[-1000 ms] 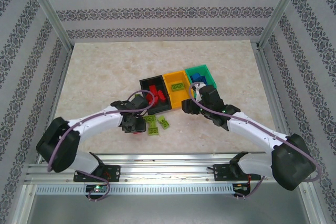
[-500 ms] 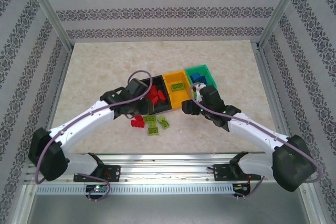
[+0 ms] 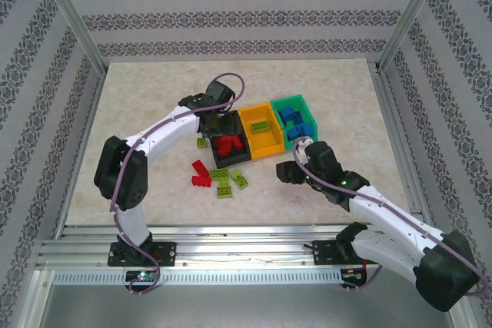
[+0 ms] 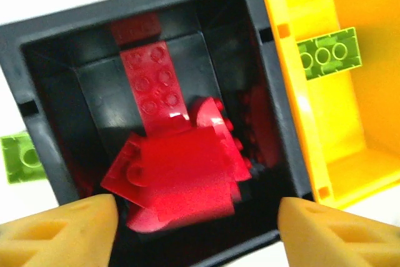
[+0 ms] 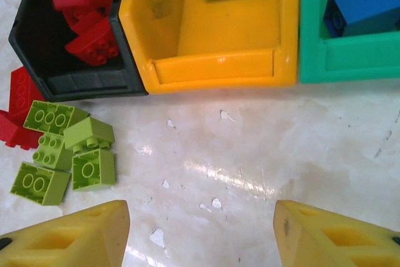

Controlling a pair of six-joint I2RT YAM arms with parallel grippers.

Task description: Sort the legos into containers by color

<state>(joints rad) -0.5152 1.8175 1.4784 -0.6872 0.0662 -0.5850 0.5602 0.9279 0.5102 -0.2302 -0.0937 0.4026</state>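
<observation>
My left gripper (image 3: 219, 118) hangs open over the black container (image 3: 233, 161). In the left wrist view a blurred red lego (image 4: 181, 186) sits just beyond the yellow fingertips (image 4: 62, 236), on top of other red legos (image 4: 150, 85) in that bin (image 4: 275, 92). The orange container (image 3: 265, 147) holds a green lego (image 4: 328, 54), and the teal container (image 3: 288, 102) holds blue legos (image 5: 365, 4). My right gripper (image 3: 288, 170) is open above bare table (image 5: 206, 173), in front of the bins. Loose green legos (image 5: 62, 148) and red legos (image 3: 201, 174) lie to its left.
One green lego (image 3: 202, 142) lies against the black container's left side (image 4: 22, 157). Patterned walls and metal posts (image 3: 73, 13) enclose the marble table. Open table stretches behind the bins and to the right of the right arm.
My left gripper rose from the loose pile to above the black container and opened, letting go of a red lego. The right gripper drew back a little toward the near edge.
</observation>
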